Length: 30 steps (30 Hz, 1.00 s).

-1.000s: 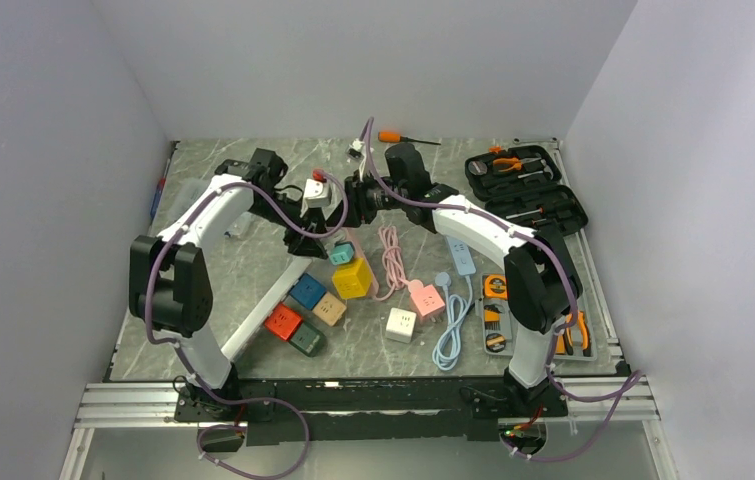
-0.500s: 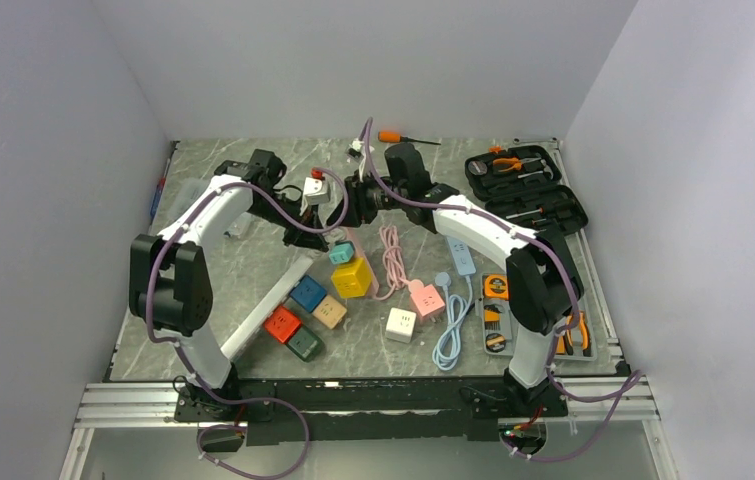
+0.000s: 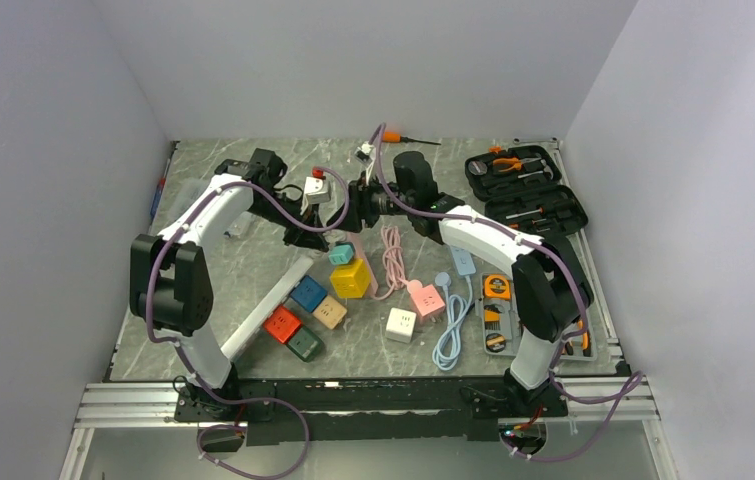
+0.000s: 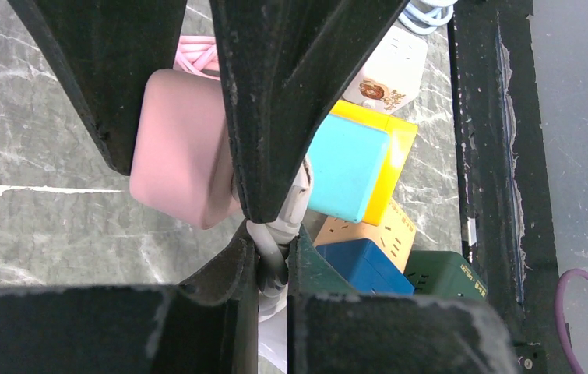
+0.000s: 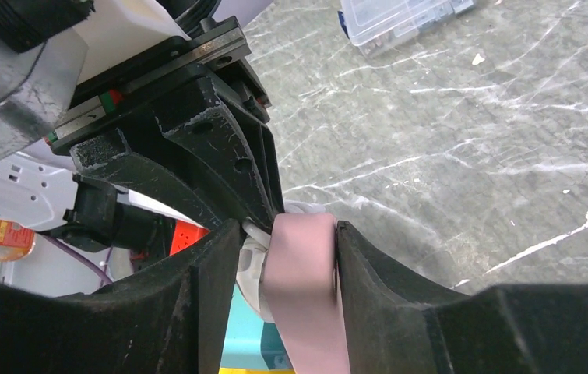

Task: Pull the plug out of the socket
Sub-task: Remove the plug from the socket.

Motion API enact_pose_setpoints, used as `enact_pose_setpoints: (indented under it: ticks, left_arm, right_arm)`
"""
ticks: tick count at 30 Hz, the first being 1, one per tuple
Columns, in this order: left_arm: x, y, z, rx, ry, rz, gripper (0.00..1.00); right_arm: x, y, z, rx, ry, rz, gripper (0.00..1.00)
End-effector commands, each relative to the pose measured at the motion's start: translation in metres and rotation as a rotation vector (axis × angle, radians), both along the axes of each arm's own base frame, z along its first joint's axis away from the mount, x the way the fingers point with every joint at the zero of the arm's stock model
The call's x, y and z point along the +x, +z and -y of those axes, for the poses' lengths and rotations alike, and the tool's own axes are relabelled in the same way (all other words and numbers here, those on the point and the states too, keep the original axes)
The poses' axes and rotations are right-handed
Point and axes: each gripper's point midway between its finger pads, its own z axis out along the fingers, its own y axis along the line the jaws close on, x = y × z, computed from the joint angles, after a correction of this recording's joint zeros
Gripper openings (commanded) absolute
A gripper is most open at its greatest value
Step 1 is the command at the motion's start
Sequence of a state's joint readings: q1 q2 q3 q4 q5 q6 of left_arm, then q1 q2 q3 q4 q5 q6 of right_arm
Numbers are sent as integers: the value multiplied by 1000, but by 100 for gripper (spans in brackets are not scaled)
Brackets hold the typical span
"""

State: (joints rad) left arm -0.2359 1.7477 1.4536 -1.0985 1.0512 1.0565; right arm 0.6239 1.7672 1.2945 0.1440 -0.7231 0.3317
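At the bottom of the overhead frame we are looking down on a grey marbled table (image 3: pixel 373 352), where loose socket cubes are lying in a cluster left of centre: a red cube (image 3: pixel 282 322), a dark green cube (image 3: pixel 305 343), a blue cube (image 3: pixel 307 292) and a yellow cube (image 3: pixel 351 279). A white cube (image 3: pixel 400 324) and a coiled light-blue cable (image 3: pixel 450 335) are lying to their right. Just above them, at the centre of the frame, the two arms are meeting tip to tip over the table. The left gripper (image 4: pixel 272 249) is pinching the white plug (image 4: pixel 284 222) between fingertips pressed tightly together, at the lower centre of the left wrist frame. The right gripper (image 5: pixel 289 230) is opening around the pink socket (image 5: pixel 302 288), its fingers standing on both sides of the block at the lower centre of the right wrist frame. The plug is sitting right against the socket, and we cannot tell whether its pins are seated or free. Farther back, an open tool case (image 3: pixel 525 185) is lying at the upper right, and an orange-handled screwdriver (image 3: pixel 393 137) is resting at the top centre.
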Motion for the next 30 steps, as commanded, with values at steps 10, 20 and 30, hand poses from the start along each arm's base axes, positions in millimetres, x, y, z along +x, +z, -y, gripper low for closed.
enact_pose_setpoints:
  ticks: [10, 20, 30]
  left_arm:
    - [1, 39, 12, -115, -21, 64, 0]
    - [-1, 44, 13, -127, -28, 68, 0]
    - [-2, 44, 11, -118, -27, 76, 0]
  right_arm:
    - [-7, 29, -15, 93, 55, 32, 49]
    - [-1, 14, -17, 84, 29, 2, 53]
    - [2, 14, -17, 115, 18, -14, 20]
